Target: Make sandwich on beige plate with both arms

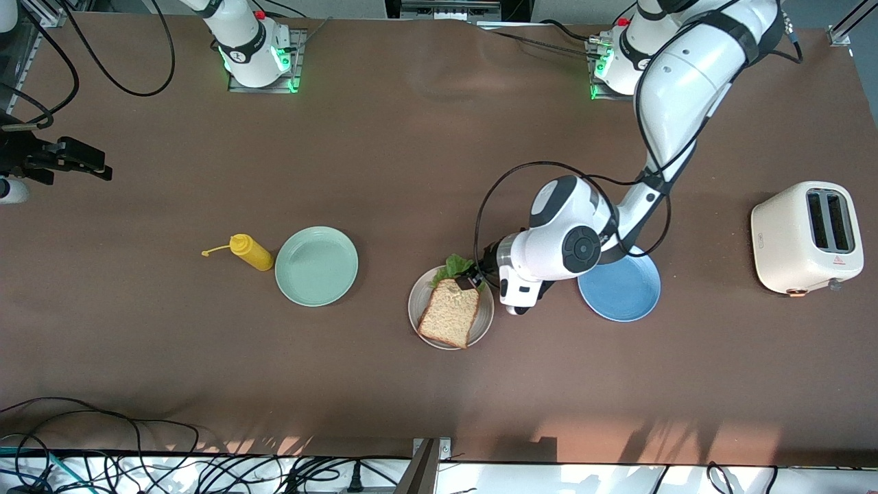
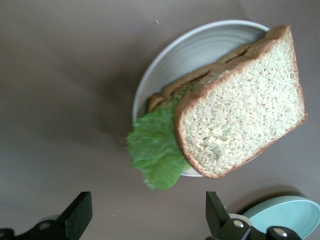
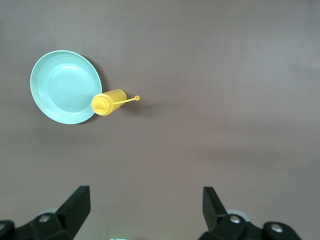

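The sandwich [image 1: 449,314] lies stacked on the beige plate [image 1: 416,304]: a top slice of brown bread over another slice, with a lettuce leaf [image 1: 452,267] sticking out at the plate's 12 o'clock edge as the front camera shows it. The step in hand looks like the release after laying the top slice. The left gripper [image 1: 469,283] hangs over that edge of the plate, its fingers [image 2: 217,212] spread wide and holding nothing. The top slice sits skewed and overhangs the rim, so the next move probably calls for a straight lift clear of the bread without dragging it.

The right gripper [image 3: 142,212] waits at the right arm's end of the tabletop [image 1: 411,171], its fingers apart and empty.

The only marking is a small red triangle on the toaster [image 1: 807,237]; any lettering there is too small to read.
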Controlling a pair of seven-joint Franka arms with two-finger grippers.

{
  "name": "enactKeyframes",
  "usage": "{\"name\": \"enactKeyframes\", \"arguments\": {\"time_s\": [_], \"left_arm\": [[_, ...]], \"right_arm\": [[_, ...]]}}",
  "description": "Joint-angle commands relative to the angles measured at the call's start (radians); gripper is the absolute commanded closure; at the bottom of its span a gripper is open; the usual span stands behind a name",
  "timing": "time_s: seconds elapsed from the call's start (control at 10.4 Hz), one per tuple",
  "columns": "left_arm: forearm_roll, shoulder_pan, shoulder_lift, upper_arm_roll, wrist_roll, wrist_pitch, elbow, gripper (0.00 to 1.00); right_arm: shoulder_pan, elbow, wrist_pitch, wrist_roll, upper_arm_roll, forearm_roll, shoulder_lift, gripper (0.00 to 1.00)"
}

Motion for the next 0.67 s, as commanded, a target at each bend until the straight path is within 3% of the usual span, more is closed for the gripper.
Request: {"name": "enactKeyframes", "arguments": {"time_s": [0.0,0.38,0.58], "left_arm": [[0.023,0.065,-0.133,0.003,0.098,-0.131,-0.021,0.00],[0.030,0.259,-0.336,0.006,0.427,-0.407,-0.019,0.00],[0.037,0.350,-0.413,0.009,0.543,-0.435,-0.019,0.00]], "right_arm": [[-0.002,0.026,-0.020,0.000,0.001,-0.011,0.010,0.00],[0.000,0.027,-0.020,0.000,0.001,-0.014,0.010,0.00],[-0.001,0.026,-0.020,0.001,0.001,-0.014,0.010,0.00]]}}
